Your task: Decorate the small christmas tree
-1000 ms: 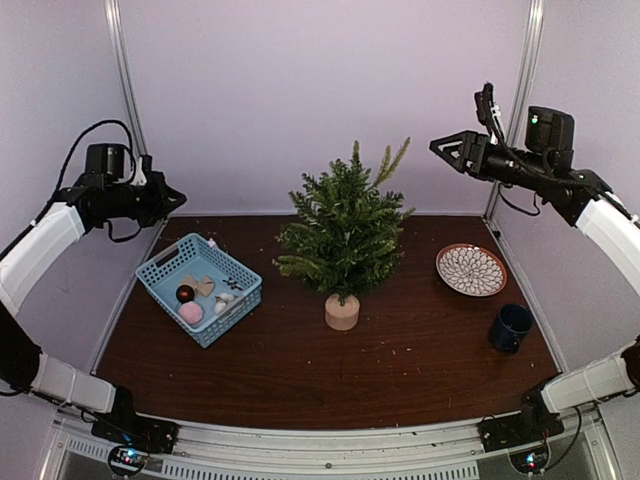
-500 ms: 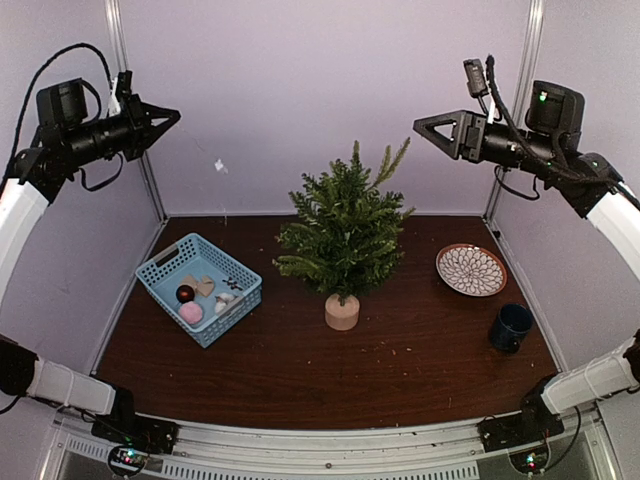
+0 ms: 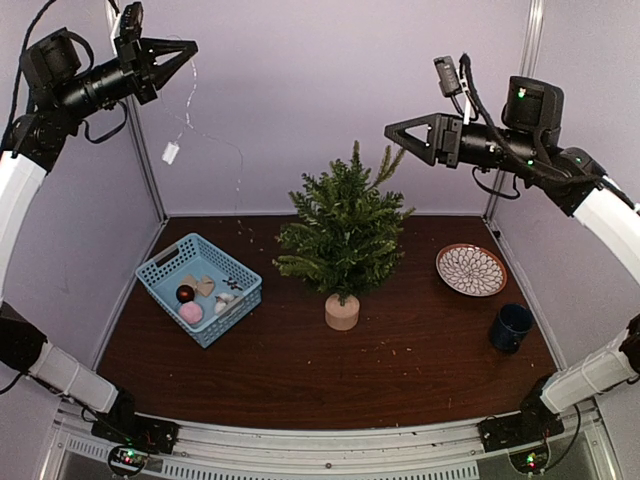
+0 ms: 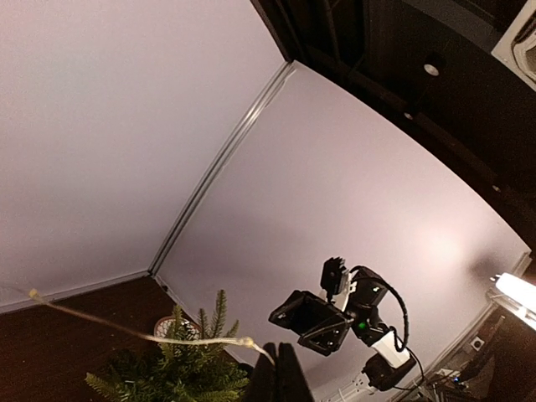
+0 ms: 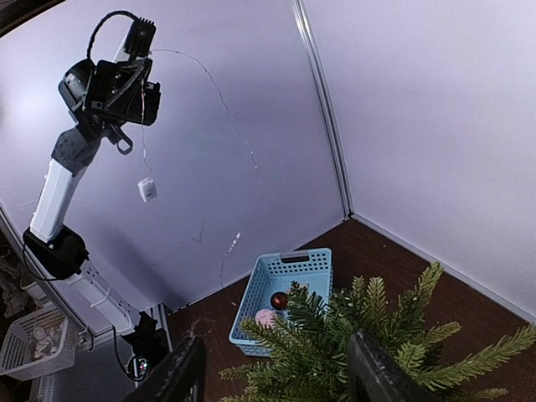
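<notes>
Two hands high: left hand [image 3: 191, 47], upper left, clamps thin light wire [image 3: 170, 152] to drape small dark-green fir [image 3: 345, 225]; right hand [image 3: 389, 128] apart.

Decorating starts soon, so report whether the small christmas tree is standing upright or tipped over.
Upright. The small christmas tree stands on its round wooden base, flat on the table, tip pointing up.

One small christmas tree [image 3: 343, 235]; one basket [image 3: 165, 308]; one plate [image 3: 471, 270]; one mug [image 3: 511, 327]; one light string [image 3: 170, 152].
</notes>
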Action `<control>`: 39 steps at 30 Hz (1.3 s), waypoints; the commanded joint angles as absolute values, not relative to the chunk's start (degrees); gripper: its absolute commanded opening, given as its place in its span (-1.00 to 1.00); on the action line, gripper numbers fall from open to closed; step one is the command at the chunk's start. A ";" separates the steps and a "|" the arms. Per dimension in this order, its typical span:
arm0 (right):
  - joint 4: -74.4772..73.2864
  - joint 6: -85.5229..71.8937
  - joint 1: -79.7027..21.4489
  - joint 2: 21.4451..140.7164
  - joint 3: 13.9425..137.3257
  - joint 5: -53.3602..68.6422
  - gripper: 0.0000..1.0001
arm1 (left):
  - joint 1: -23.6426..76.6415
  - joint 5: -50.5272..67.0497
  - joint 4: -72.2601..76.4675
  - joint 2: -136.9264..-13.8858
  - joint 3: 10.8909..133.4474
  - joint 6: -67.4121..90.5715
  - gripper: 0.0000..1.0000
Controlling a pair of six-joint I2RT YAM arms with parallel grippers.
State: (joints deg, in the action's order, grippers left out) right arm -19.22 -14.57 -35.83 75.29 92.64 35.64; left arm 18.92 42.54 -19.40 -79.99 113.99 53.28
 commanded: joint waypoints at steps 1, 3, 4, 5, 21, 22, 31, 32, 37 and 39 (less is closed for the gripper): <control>-17.50 -12.90 -38.23 76.00 94.00 34.54 0.21 | 21.47 48.44 -11.92 -80.30 117.19 56.29 -1.00; -16.85 -12.24 -39.36 76.11 93.31 34.74 0.21 | 22.88 50.07 -10.79 -80.23 117.18 56.57 -1.00; -16.16 -11.96 -39.86 76.11 92.75 35.03 0.21 | 23.68 50.80 -10.50 -80.20 117.16 56.66 -1.00; -15.45 -11.81 -40.54 76.05 92.09 35.44 0.22 | 24.53 51.73 -9.94 -80.14 116.97 56.62 -1.00; -7.13 -10.69 -48.62 77.70 85.23 34.95 0.55 | 33.92 52.59 -1.46 -79.62 113.05 58.54 -1.00; -6.66 -10.38 -49.42 77.96 84.98 34.51 0.57 | 34.54 52.65 -1.29 -79.74 112.89 58.46 -1.00; -1.97 -6.80 -56.08 82.26 84.47 30.92 0.67 | 37.69 51.37 2.35 -80.69 113.72 58.29 -1.00; -1.07 -6.51 -56.60 82.83 84.46 30.32 0.69 | 37.77 51.01 2.49 -80.82 113.77 58.20 -1.00; 4.41 -5.73 -58.21 85.21 83.03 25.84 0.73 | 38.05 50.02 4.42 -81.05 113.73 58.42 -1.00; 6.69 -5.71 -58.43 85.87 82.11 24.70 0.73 | 38.29 49.94 5.31 -81.24 113.73 58.70 -1.00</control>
State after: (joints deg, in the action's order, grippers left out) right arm -0.12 -6.76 -57.67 84.71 83.72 29.08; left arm 37.65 51.22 0.40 -80.82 113.12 58.00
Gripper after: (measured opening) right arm 0.864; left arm 0.005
